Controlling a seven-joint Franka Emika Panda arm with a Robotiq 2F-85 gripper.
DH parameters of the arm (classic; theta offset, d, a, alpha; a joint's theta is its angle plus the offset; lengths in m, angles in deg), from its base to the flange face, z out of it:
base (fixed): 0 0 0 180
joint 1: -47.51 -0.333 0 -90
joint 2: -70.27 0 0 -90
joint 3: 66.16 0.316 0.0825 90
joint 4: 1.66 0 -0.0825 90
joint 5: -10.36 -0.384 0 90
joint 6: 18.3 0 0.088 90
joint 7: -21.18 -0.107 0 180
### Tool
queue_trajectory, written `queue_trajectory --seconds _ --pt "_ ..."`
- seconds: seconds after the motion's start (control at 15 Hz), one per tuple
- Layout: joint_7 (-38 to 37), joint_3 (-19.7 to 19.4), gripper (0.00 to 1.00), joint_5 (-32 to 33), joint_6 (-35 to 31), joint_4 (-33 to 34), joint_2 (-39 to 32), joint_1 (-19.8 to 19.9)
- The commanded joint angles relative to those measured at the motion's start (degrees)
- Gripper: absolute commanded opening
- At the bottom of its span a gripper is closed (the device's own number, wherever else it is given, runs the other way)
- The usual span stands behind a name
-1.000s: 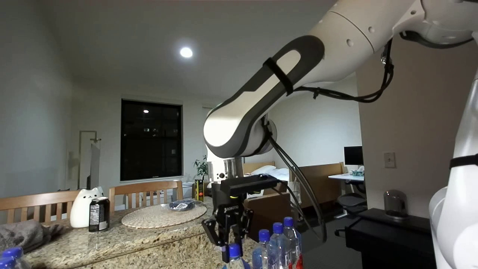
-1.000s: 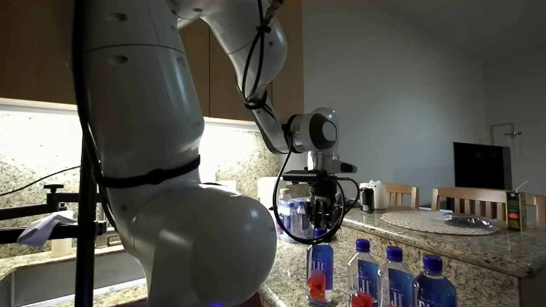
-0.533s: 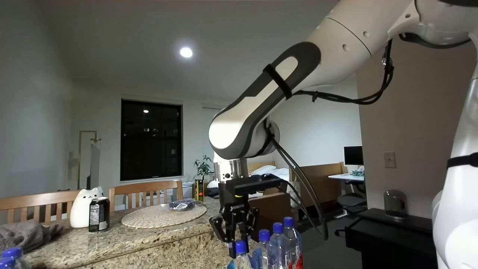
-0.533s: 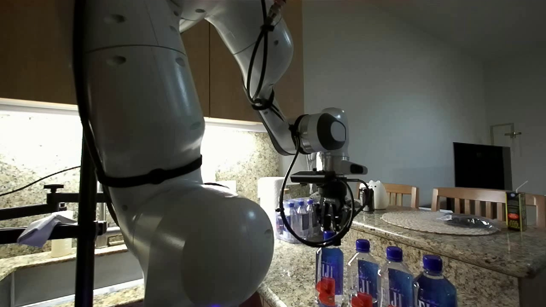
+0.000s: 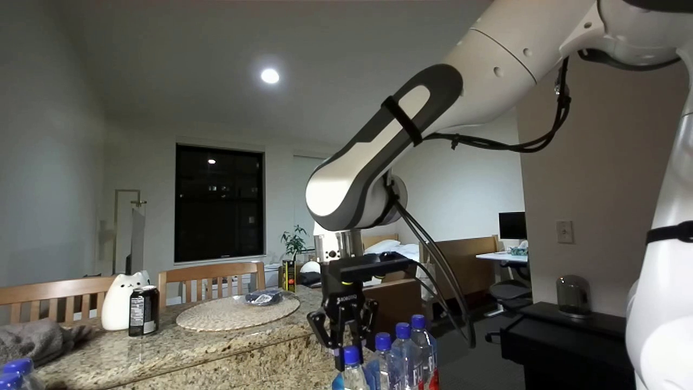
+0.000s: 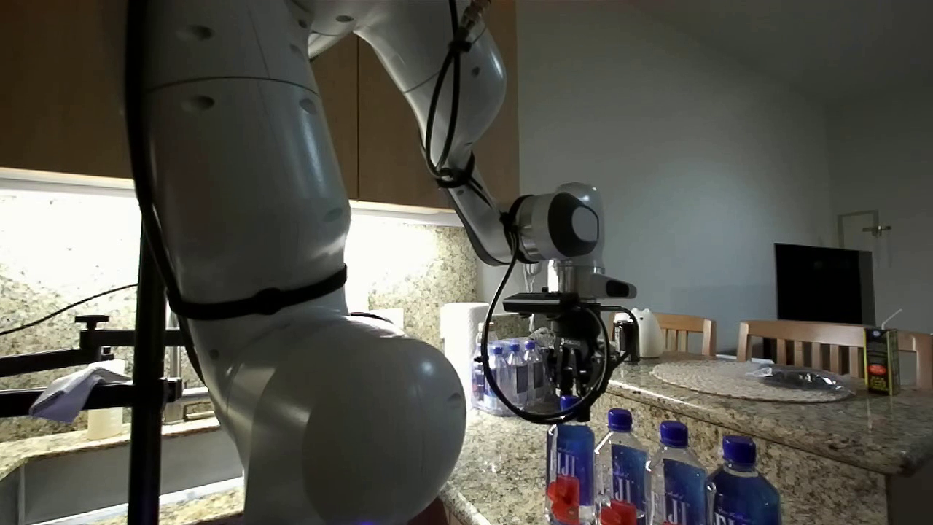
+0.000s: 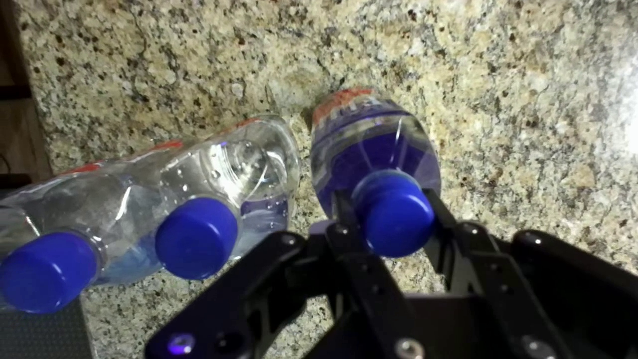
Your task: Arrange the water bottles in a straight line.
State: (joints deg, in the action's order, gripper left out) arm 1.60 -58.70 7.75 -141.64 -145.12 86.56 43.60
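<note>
Black two-fingered claw (image 7: 390, 212) pinching the round blue screw cap (image 7: 401, 219) of a clear plastic water bottle (image 7: 376, 144) over the speckled stone bench (image 7: 523, 99), just beside the nearest of three matching bottles (image 6: 681, 481). Tight! Push too far and that row may topple towards the bench's edge, left in the wrist view. Smooth cap, so the bottle could swing. Base down? Hard to tell; released high, it could tip, and spreading fingers (image 7: 345, 217) might clip the neighbour's cap (image 7: 197, 238).

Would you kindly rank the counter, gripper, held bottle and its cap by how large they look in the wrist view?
Counter
Gripper, probably helped by nearness to the camera
Held bottle
Cap
</note>
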Motion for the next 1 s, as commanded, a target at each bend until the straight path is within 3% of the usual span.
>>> queue_trajectory --seconds 0.0,0.93 --pt "-1.9 0.3 0.14 1.2 0.0 0.3 0.6 0.9" --pt "-2.3 0.3 0.13 1.8 -0.6 -0.4 1.9 1.6"
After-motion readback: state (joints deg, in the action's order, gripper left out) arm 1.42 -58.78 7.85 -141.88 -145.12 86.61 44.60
